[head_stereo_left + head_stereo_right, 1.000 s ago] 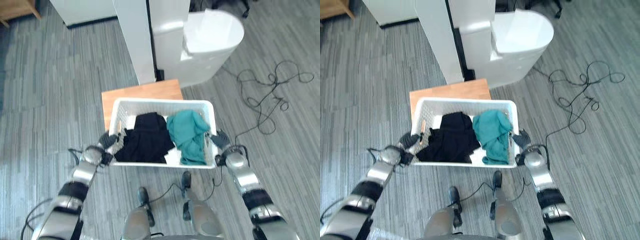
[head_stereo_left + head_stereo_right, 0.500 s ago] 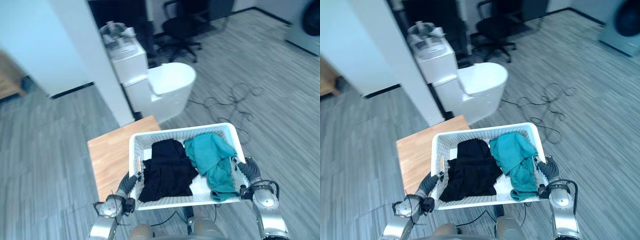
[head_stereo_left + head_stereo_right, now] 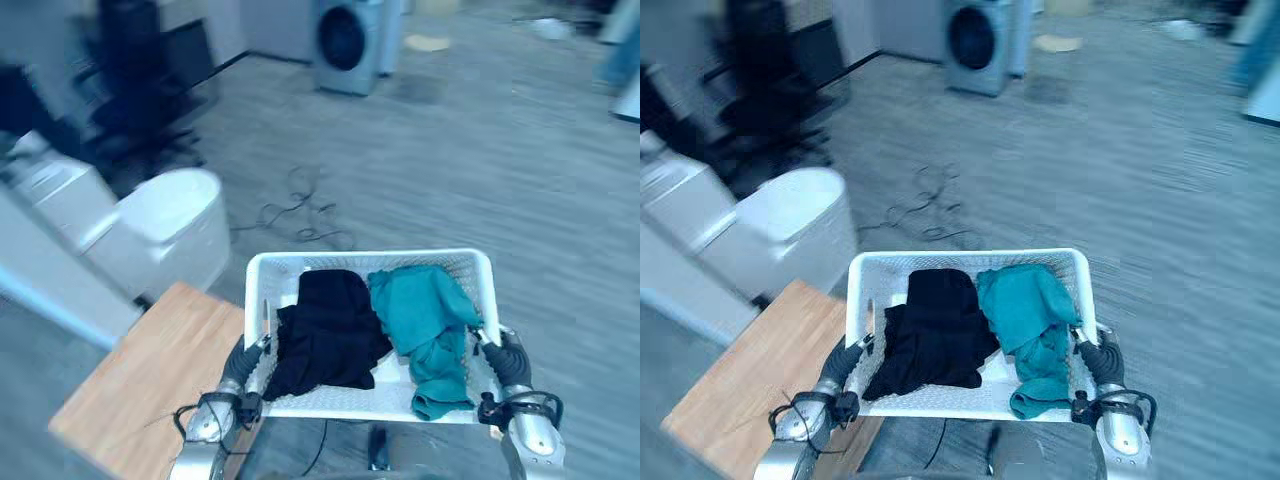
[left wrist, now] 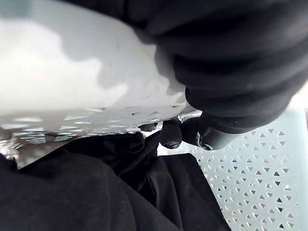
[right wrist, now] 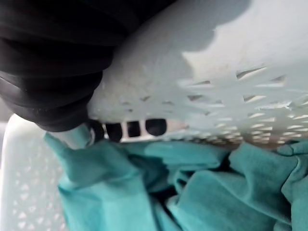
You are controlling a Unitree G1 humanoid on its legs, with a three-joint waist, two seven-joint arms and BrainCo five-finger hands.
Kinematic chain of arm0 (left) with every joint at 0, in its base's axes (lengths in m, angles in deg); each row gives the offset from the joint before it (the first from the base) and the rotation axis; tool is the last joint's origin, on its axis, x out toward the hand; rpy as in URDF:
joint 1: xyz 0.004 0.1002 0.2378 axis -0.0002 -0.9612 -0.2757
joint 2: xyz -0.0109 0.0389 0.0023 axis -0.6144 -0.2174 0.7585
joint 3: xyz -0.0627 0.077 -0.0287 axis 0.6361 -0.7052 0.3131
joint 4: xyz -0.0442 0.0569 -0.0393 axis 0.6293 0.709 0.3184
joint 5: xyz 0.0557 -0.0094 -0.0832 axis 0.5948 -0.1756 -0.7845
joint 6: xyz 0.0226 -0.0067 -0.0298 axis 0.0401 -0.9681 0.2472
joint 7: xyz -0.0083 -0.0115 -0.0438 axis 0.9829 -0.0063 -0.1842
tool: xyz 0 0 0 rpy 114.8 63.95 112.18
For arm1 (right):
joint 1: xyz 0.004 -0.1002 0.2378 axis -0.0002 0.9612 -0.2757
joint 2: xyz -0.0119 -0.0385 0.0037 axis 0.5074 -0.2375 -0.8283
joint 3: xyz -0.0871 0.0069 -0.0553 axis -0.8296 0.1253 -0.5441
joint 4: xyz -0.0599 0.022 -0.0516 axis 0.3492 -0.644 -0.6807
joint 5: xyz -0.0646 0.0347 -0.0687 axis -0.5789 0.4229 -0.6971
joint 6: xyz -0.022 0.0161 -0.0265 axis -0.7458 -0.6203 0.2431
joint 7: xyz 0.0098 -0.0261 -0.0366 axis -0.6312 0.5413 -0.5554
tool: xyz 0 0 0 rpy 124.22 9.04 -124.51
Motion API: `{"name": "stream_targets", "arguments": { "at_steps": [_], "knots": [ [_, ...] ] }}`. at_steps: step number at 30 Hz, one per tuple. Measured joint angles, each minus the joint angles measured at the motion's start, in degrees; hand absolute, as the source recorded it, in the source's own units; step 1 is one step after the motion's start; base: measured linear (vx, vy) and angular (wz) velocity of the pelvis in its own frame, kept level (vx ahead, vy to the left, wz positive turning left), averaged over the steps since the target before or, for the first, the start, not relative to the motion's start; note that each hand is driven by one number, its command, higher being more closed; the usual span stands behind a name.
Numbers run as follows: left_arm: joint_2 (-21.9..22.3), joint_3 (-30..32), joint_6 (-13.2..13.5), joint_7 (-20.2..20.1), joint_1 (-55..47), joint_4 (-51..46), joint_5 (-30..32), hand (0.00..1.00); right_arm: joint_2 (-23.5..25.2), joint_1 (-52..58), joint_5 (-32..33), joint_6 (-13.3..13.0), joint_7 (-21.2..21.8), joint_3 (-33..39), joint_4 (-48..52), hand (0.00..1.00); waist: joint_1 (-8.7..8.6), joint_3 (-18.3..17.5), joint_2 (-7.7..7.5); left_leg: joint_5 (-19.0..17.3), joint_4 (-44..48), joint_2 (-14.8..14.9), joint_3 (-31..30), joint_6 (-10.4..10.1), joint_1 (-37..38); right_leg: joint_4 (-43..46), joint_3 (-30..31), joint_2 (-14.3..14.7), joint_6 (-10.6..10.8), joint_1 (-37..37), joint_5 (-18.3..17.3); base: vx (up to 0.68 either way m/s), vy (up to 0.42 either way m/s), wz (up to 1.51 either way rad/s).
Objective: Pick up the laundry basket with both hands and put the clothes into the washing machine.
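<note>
white laundry basket (image 3: 370,258) gripped at both ends: left hand (image 3: 243,365) and right hand (image 3: 507,362) curled through handle slots. black and teal clothes (image 3: 335,330) inside. pickup judged done; remaining: reach far washing machine (image 3: 345,40), unload.

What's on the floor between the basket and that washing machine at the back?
Grey floor, bare except for a tangle of black cable nearer the laundry basket than the washing machine, as both eye views show.
</note>
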Motion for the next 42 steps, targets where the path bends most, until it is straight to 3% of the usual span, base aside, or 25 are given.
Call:
{"name": "stream_targets", "arguments": {
  "at_steps": [3,7,10,13,14,15,16,17,18,19,20,21,23,24,25,26,28,30,31,32,33,35,39,40,42],
  "knots": [
    [-0.04,0.44,-0.01,0.1,0.12,0.91,-0.02,1.0,-0.54,-3.4,-0.08,-0.06,0.05,-0.34,-4.85,1.0,-0.34,-0.78,-1.47,0.43,-1.16,-0.07,3.32,-1.06,-1.31,-6.48,-0.03,-2.47,4.61,5.29,1.46,-0.03,-0.132,-1.1],
    [2.55,0.49,-0.56,0.49,0.71,4.3,-0.1,1.0,-3.13,-4.4,-0.74,0.27,0.81,-0.81,-6.79,1.0,0.29,-0.95,-0.22,2.45,-2.49,0.31,0.97,-3.05,-1.98,-23.93,-2.58,3.38,7.12,11.14,2.24,0.02,-0.151,-0.68],
    [2.38,0.59,-0.62,0.6,1.12,4.63,-0.3,1.0,-3.11,-4.66,-0.73,0.06,0.89,-0.91,-7.18,1.0,0.33,-1.1,0.37,1.68,1.98,4.36,-1.62,-3.8,-4.53,-33.83,-2.93,8.37,6.17,14.83,6.55,0.02,-0.14,-0.13],
    [1.72,1.02,-0.63,1.02,1.27,4.95,-1.39,1.0,-3.08,-4.95,-0.66,0.0,0.32,-1.97,-7.22,1.0,0.76,-0.52,1.18,-0.09,15.22,11.05,-3.75,-2.57,-9.15,-35.85,-3.55,11.54,5.55,16.78,6.32,0.02,-0.102,-0.07],
    [1.79,1.41,-0.61,1.08,-0.11,4.95,-2.52,1.0,-4.01,-4.82,-0.67,0.02,0.17,-3.42,-7.25,1.0,1.89,0.81,2.91,1.41,27.89,17.06,-5.42,2.36,-11.12,-36.19,-2.38,14.12,4.65,20.24,4.91,0.06,-0.067,-0.38],
    [1.8,1.54,-0.59,1.1,-0.61,4.94,-2.8,1.0,-4.27,-4.82,-0.67,0.02,0.18,-3.89,-7.24,1.0,2.33,1.24,3.49,3.06,32.33,18.69,-6.46,6.15,-12.1,-36.1,-1.69,14.61,4.28,21.06,4.32,0.08,-0.053,-0.66],
    [1.93,1.95,-0.49,1.1,-2.3,4.88,-3.56,1.0,-5.04,-4.79,-0.67,0.03,0.18,-5.29,-7.22,1.0,3.14,1.9,4.5,10.76,40.85,19.93,-12.6,12.06,-15.79,-35.49,0.44,15.17,3.39,22.87,2.43,0.08,0.008,-0.59],
    [2.13,2.27,-0.48,1.1,-3.07,4.72,-3.57,1.0,-5.26,-4.75,-0.68,0.12,0.2,-5.89,-7.22,1.0,3.68,2.02,4.57,15.33,43.48,19.3,-16.22,10.43,-17.73,-35.27,1.44,15.07,3.03,23.17,1.77,0.16,0.046,-0.65],
    [2.41,2.61,-0.22,1.13,-4.26,4.61,-3.62,1.0,-5.5,-4.77,-0.83,0.35,0.22,-6.43,-7.17,1.0,4.26,2.37,4.22,15.51,45.86,16.25,-21.75,6.77,-21.11,-35.08,2.74,14.5,3.32,23.68,0.93,0.19,0.069,-0.39],
    [2.9,2.6,-0.03,1.13,-4.78,4.57,-3.64,1.0,-5.69,-4.89,-1.22,0.41,0.23,-6.91,-7.18,1.0,4.26,2.39,4.41,12.44,45.82,12.9,-24.85,3.74,-22.97,-34.87,3.48,13.88,3.55,23.5,0.5,0.26,0.1,-0.35],
    [4.41,2.6,-0.03,1.13,-5.42,4.5,-3.63,1.0,-7.02,-5.69,-1.49,0.72,0.39,-7.07,-7.69,1.0,4.37,2.74,4.11,8.37,41.37,5.72,-29.28,0.65,-25.7,-34.8,4.53,11.93,4.02,23.3,-0.04,0.26,0.111,-0.5],
    [5.05,2.6,-0.04,1.13,-6.09,4.48,-3.64,1.0,-7.88,-6.25,-1.6,0.89,0.97,-7.19,-8.07,1.0,5.7,3.12,3.55,6.71,32.84,1.62,-29.63,-0.83,-27.29,-35.33,6.04,10.45,4.35,23.44,-0.26,0.26,0.106,-0.6],
    [5.01,2.7,0.0,1.12,-6.43,4.45,-3.85,1.0,-8.29,-6.33,-1.6,0.84,1.04,-7.22,-8.07,1.0,6.93,3.26,3.29,7.13,20.94,0.96,-28.62,-2.03,-29.3,-36.29,6.57,9.83,5.39,24.18,-0.83,0.28,0.098,-0.46],
    [4.98,2.72,0.01,1.11,-6.67,4.36,-3.87,1.0,-8.28,-6.34,-1.68,0.86,1.03,-7.43,-8.08,1.0,6.91,3.35,3.27,9.14,10.02,0.76,-28.49,-4.47,-30.23,-37.3,6.02,9.65,7.09,25.97,-1.26,0.51,0.19,-0.15],
    [5.04,2.87,0.01,1.14,-6.91,4.1,-3.87,1.0,-8.32,-6.53,-1.8,0.85,0.99,-7.43,-8.54,1.0,7.04,3.5,2.15,15.36,5.28,-0.56,-28.57,-4.26,-29.71,-38.02,5.52,8.42,9.14,27.57,-1.88,0.47,0.181,0.0],
    [4.93,3.3,0.01,1.14,-6.88,4.01,-3.87,1.0,-7.82,-6.98,-1.81,0.83,0.93,-7.47,-9.32,1.0,7.06,3.3,0.69,16.5,5.22,-2.32,-28.25,-3.49,-29.29,-38.32,5.58,6.74,9.83,28.03,-2.26,0.6,0.229,-0.01],
    [6.57,5.08,-0.01,1.27,-7.23,2.8,-3.85,1.0,-8.2,-9.36,-1.88,0.63,0.88,-8.81,-10.48,1.0,7.02,2.95,-0.43,12.25,14.1,-3.82,-27.98,1.78,-31.94,-36.14,7.18,4.08,12.16,27.94,-2.15,0.48,0.203,-0.15],
    [7.14,5.48,-0.04,1.75,-7.48,2.8,-3.84,1.0,-8.2,-10.96,-2.57,0.63,1.0,-9.13,-11.97,1.0,7.06,2.88,-0.45,7.13,16.8,-4.96,-26.2,3.31,-29.99,-25.97,8.71,1.11,13.53,25.39,-3.02,0.54,0.315,-0.16],
    [7.17,5.42,-0.14,2.14,-7.4,2.75,-3.83,1.0,-7.99,-11.07,-2.67,0.61,1.02,-9.12,-12.28,1.0,6.93,3.0,-0.7,4.72,15.6,-6.88,-25.25,4.22,-26.52,-11.47,10.18,-2.01,13.14,20.42,-2.29,0.65,0.402,0.04],
    [6.11,5.4,-0.14,2.35,-7.32,2.59,-3.83,1.0,-7.32,-10.96,-2.68,0.56,1.01,-9.13,-12.59,1.0,6.27,3.58,-1.4,3.13,13.59,-9.52,-25.0,5.6,-21.73,5.64,11.6,-5.88,9.1,14.37,2.58,0.66,0.386,0.18],
    [5.34,5.46,-0.15,2.39,-7.39,2.44,-3.83,1.0,-6.56,-10.87,-2.67,0.56,1.01,-9.16,-13.09,1.0,5.47,3.69,-1.57,2.45,12.5,-10.49,-25.23,6.15,-19.15,13.7,11.91,-6.89,7.27,11.9,3.87,0.54,0.237,0.31],
    [3.25,5.85,-0.18,2.39,-7.9,1.97,-3.83,1.0,-4.44,-10.47,-2.66,0.37,1.02,-9.42,-14.33,1.0,4.67,4.2,-0.12,1.59,6.52,-11.22,-26.35,7.01,-8.51,28.21,12.27,-4.21,4.73,4.51,1.6,0.55,0.182,0.17],
    [1.03,5.29,-0.04,2.34,-6.9,-0.69,-3.86,1.0,-3.34,-10.28,-2.36,-0.29,1.03,-9.0,-11.74,1.0,2.64,4.37,0.82,0.91,-2.8,-11.27,-29.05,5.59,1.19,15.93,6.31,0.88,5.02,-7.14,-3.2,0.52,0.091,0.24],
    [0.29,4.47,-0.03,2.37,-6.09,-0.69,-3.87,1.0,-3.2,-9.79,-2.25,-0.28,1.03,-8.5,-11.01,1.0,1.82,4.44,0.95,0.64,-5.32,-11.23,-30.3,4.96,3.78,2.75,5.03,2.72,5.61,-8.62,-2.19,0.57,0.014,0.49],
    [-0.59,3.49,0.03,2.37,-5.29,-0.54,-3.85,1.0,-2.68,-8.25,-2.26,-0.07,1.01,-7.31,-9.63,1.0,0.87,3.94,-0.58,-0.43,-9.49,-12.36,-32.76,3.07,8.48,-23.31,6.19,5.48,8.6,-8.73,6.63,0.68,-0.039,0.56]
  ]
}}
